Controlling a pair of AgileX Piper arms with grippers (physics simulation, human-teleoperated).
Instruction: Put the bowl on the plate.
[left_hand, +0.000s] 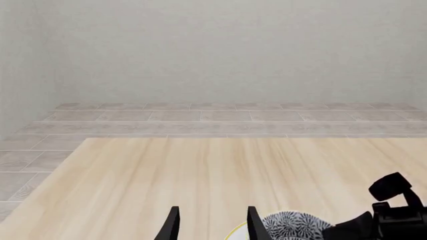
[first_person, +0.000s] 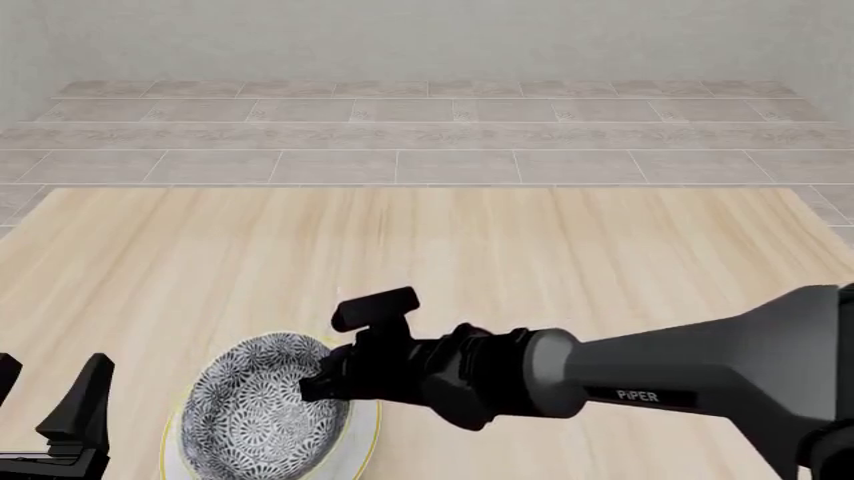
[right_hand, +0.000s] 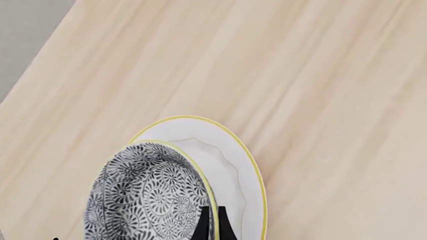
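- Tabletop (first_person: 561, 240): pale wood-grain surface, the largest item; grey tiled floor (first_person: 427, 140) beyond its far edge. It carries the plate near the front-left, close to the arms' side.
- Right arm (first_person: 694, 375): dark grey, marked PIPER, reaching in from the right across the front view toward the crockery.
- Plate (right_hand: 230, 165): flat, white, thin yellow rim line. It lies on the tabletop with the bowl over it; its bare part shows on one side only, so the bowl looks off-centre.
- Bowl (first_person: 260, 410): deep, dense grey-and-white floral pattern. It appears to sit on the plate, or just above it; true contact cannot be told. It looks tilted in the right wrist view.
- Right pincer (right_hand: 212, 222): fingers drawn close together on the bowl's rim, one inside the wall and one outside.
- Left pincer (left_hand: 210, 222): fingers apart, holding nothing, parked near the plate's left edge, clear of it.
- Step in hand, as judged: setting down and releasing.
- Handling notes: level the bowl before letting go; settle its foot fully inside the yellow line; nudge toward the plate's middle if possible.
- Then part the fingers slowly and lift straight up, so the inner finger does not drag the rim or tip the bowl.
- Keep the left arm idle; it is not needed.
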